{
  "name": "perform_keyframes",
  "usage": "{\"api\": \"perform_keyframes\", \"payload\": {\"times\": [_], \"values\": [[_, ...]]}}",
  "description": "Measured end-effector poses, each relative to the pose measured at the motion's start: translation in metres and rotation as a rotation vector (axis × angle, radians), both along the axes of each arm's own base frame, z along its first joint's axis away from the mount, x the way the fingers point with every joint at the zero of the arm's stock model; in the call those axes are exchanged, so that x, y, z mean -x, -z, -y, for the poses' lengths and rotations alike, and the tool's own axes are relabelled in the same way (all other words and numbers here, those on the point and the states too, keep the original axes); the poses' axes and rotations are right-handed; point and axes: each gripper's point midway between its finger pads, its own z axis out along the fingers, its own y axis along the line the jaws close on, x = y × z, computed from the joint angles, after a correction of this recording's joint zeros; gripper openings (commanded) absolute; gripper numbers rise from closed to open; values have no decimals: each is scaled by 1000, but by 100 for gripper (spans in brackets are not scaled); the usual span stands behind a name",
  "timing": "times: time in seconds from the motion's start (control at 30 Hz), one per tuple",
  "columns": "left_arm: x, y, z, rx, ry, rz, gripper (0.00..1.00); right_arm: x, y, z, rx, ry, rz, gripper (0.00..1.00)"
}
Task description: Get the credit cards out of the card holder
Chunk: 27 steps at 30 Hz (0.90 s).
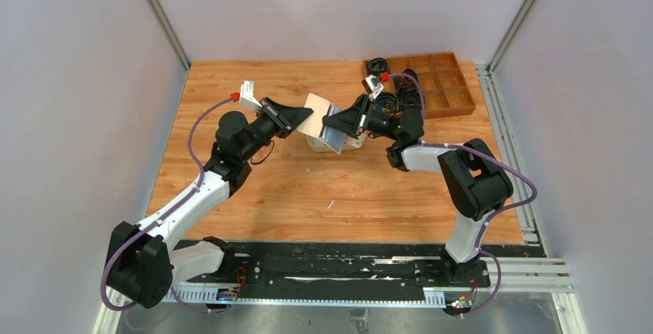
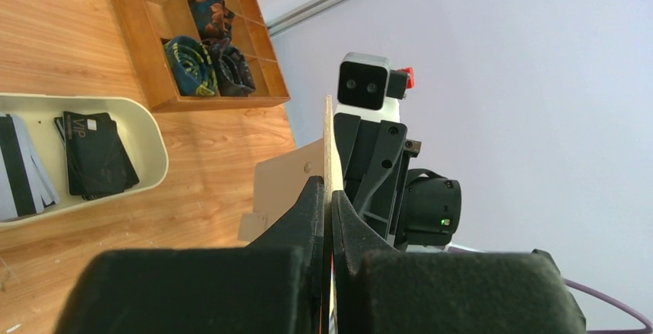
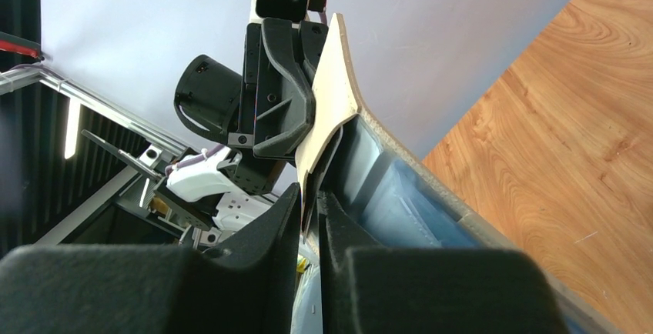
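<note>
While our left gripper [image 2: 329,192] pinches one flap of the card holder [image 3: 333,80], our right gripper [image 3: 308,195] has its fingers at a card in the holder's pocket; credit cards [image 2: 96,153] lie in the tray [image 2: 150,138] beneath both grippers.

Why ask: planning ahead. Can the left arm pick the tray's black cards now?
Probably not: the left gripper is shut on the card holder, held above the tray while the right gripper goes for a card.

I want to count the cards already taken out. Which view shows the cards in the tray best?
The left wrist view: black cards and striped ones lie plainly in the tray. In the top view the raised wallet hides them; the right wrist view shows the wallet, not the tray.
</note>
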Motion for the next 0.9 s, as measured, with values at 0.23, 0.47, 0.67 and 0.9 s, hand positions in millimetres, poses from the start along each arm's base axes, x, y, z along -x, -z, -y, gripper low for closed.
{"api": "perform_keyframes", "payload": {"times": [0.23, 0.47, 0.67, 0.9], "values": [[0, 0, 0, 0, 0, 1, 0, -1, -1, 0, -1, 1, 2, 17], [0, 0, 0, -1, 0, 0, 0, -2, 1, 0, 0, 2, -6, 17], [0, 3, 0, -2, 0, -5, 0, -4, 2, 2, 0, 6, -14, 16], [1, 4, 0, -3, 5, -5, 0, -6, 2, 3, 0, 11, -17, 14]]}}
